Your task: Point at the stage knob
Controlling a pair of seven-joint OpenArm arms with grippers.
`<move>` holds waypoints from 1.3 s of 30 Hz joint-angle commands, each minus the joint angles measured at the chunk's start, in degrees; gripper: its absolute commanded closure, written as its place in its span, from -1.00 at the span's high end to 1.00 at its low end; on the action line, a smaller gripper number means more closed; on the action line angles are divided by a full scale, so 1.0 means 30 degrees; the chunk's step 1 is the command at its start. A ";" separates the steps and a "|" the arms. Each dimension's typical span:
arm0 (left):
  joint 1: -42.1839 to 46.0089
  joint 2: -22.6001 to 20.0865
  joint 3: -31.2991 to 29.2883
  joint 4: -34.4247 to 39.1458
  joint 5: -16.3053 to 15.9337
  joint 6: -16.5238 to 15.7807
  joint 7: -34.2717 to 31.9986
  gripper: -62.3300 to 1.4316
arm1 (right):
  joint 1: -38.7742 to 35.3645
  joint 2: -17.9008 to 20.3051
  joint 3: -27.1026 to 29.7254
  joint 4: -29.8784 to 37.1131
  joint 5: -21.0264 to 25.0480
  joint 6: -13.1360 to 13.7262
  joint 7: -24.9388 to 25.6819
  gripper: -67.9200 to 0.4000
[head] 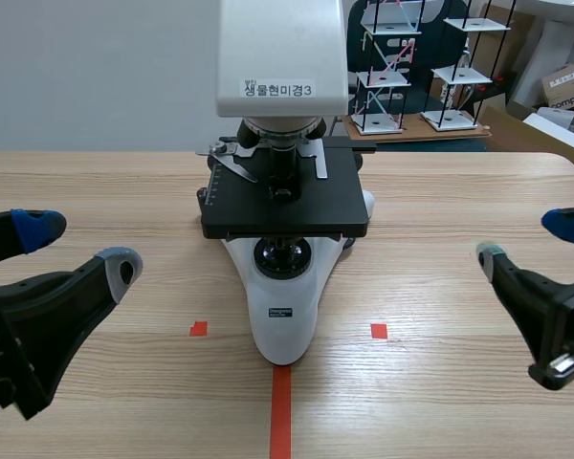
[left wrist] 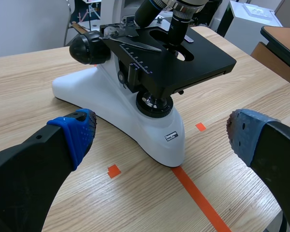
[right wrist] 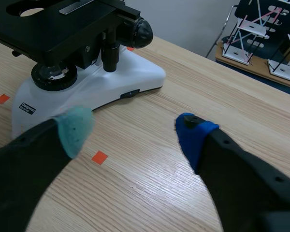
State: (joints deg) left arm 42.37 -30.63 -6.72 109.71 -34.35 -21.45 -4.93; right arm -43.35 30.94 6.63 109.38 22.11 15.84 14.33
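Microscope [head: 283, 287] is standing on the table [head: 459, 191], its stage knob [right wrist: 110, 57] hanging at its right side. Left gripper [head: 77, 247] and right gripper [head: 528, 241] are hovering on either side, both spread wide, gripping nothing.

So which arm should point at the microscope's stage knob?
Right, probably. The black cylindrical stage knob hangs under the flat black stage on the side facing the open right gripper; the left gripper sits across the white-based microscope.
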 commanded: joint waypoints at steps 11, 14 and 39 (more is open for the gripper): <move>0.0102 0.0087 -0.0073 0.0233 -0.0124 -0.0036 -0.0335 0.82 | 0.3730 -0.0918 -0.0087 -0.3016 0.0138 0.0685 0.0452 -0.95; 0.0102 0.0087 -0.0073 0.0233 -0.0117 -0.0036 -0.0328 0.82 | 0.4867 -0.1078 -0.0787 -0.4415 0.0029 0.1173 0.0954 -0.98; 0.0102 0.0087 -0.0073 0.0233 -0.0124 -0.0036 -0.0328 0.82 | 1.5424 -0.3716 -0.5734 -1.6670 -0.5319 0.2186 0.5945 -0.99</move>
State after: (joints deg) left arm 42.37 -30.63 -6.72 109.71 -34.33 -21.45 -4.93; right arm 1.30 19.70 -10.46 58.04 5.89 22.31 31.42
